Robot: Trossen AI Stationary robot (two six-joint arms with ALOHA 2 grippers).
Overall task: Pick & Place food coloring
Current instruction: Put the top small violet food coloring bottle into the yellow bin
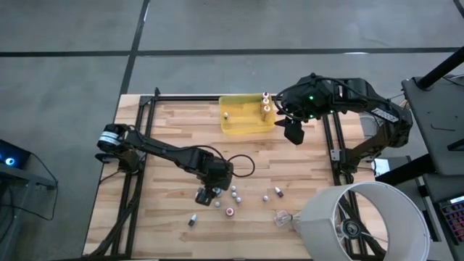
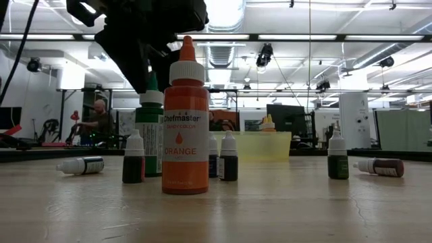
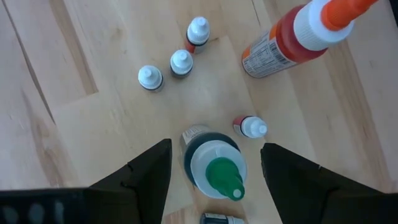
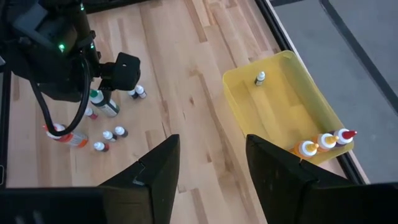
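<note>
Hovering over the loose cluster of food coloring bottles on the table (image 1: 174, 130), the left gripper (image 1: 208, 194) has its fingers spread wide on either side of a green-capped bottle (image 3: 214, 168) that stands upright between them; no contact is visible, so nothing seems gripped yet. The right gripper (image 1: 293, 130) waits at about three o'clock from the yellow tray (image 1: 235, 125), fingers apart and empty. By my reading the task is only partly done: the high view shows a few bottles in the tray, a row with red, yellow and orange tips (image 4: 323, 142) along its wall at three o'clock and one small white-capped bottle (image 4: 260, 78) near its nine o'clock side. Most of the bottles are left outside, scattered from roughly seven to four o'clock of the table's middle. The low view shows what the overhead one does not: a tall orange bottle (image 2: 185, 121) standing nearest the camera, several small dark bottles upright, and two lying on their sides at the far flanks. The left wrist view alone shows how squarely the green cap sits between the fingers. A clear crumpled scrap (image 1: 281, 216) lies near five o'clock.
</note>
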